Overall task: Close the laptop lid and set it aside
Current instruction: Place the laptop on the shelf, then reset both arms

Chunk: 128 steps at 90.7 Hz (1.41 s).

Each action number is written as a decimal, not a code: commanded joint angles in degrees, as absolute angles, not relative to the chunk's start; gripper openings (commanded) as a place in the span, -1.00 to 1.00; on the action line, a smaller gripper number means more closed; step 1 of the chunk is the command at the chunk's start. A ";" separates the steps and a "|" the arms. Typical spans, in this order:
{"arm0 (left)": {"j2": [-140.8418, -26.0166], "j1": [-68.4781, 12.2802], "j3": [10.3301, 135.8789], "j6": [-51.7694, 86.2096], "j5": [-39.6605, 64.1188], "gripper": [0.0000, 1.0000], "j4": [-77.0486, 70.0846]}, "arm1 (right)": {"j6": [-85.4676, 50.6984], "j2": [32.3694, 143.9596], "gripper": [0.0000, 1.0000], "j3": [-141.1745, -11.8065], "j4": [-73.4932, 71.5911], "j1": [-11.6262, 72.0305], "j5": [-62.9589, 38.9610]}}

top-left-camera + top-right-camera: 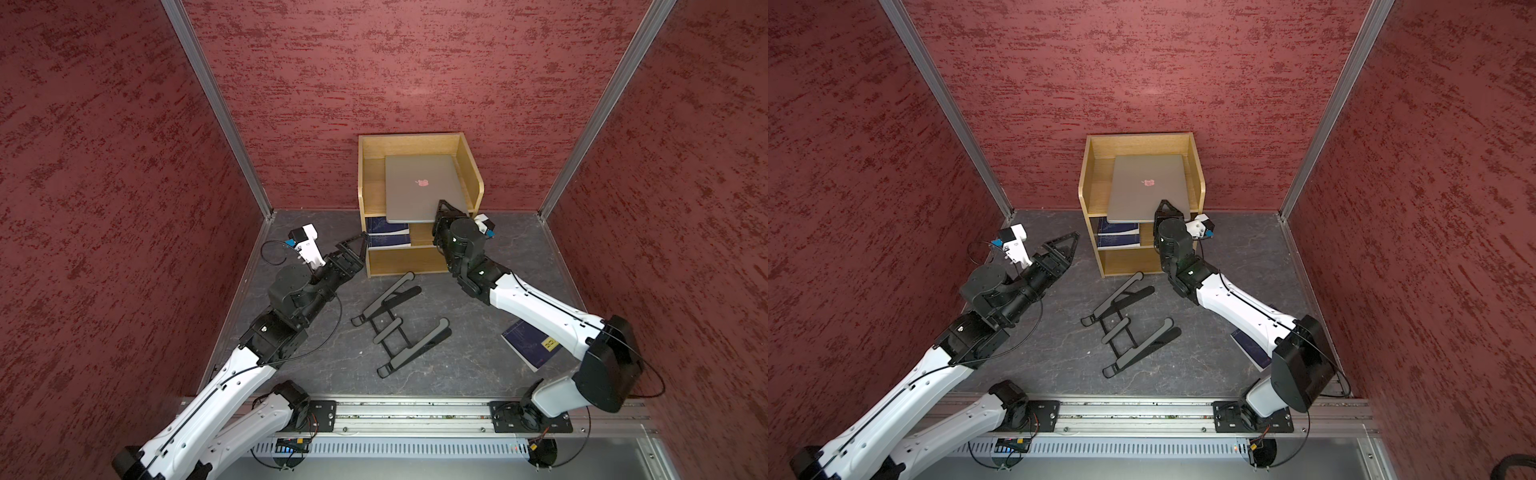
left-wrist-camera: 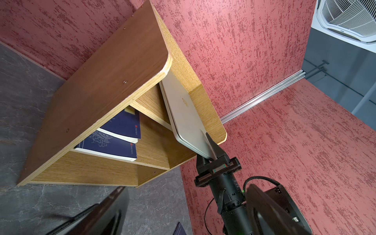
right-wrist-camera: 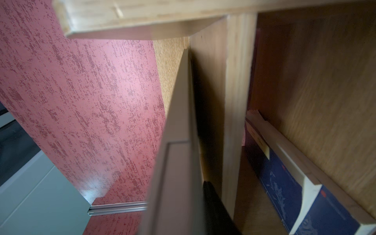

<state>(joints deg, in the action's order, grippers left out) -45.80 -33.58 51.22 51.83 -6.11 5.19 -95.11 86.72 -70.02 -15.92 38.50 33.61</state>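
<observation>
- The worktop is dark grey with pale marble veining. Red mottled walls close it in at the back and on both sides, with metal posts at the two back corners.
- A metal rail runs along the near edge and carries both arm bases.
- A wooden shelf stands at the middle of the back edge, against the back wall, with its open front facing the near edge.
- The laptop lies flat on the shelf's top tier, set toward the right side wall of the shelf.
- The laptop lid is down and faces up, showing its logo.
- The laptop's long axis seems to run from the back edge toward the near edge. Its front end juts out past the shelf front. I cannot tell which end has the hinge.
- The right claw is at the laptop's near right corner, with one jaw over the lid and one beneath. I cannot tell whether the jaws pinch the corner or stand just off it.
- The left claw hangs wide apart and empty, near the shelf's front left edge and not touching it.
- Two blue books are stacked on the middle tier, on its left side.
- A black folding stand lies on the worktop in front of the shelf.
- A third blue book lies toward the right edge, partly under the right arm.
</observation>
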 commanded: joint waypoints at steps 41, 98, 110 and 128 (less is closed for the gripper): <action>-45.74 -30.24 52.41 49.21 -4.14 0.89 10.65 | -95.38 82.02 0.96 -69.10 -10.28 36.78 30.60; -47.68 -14.44 53.70 38.97 4.20 0.99 16.30 | -81.25 64.21 0.97 -53.68 2.88 36.74 23.57; -48.79 -10.31 51.52 37.56 5.59 0.99 12.73 | -76.35 54.80 0.97 -45.24 4.58 36.72 24.13; -54.59 -7.43 53.78 31.87 2.35 0.99 15.31 | -55.22 45.16 0.97 -45.01 16.84 36.74 32.96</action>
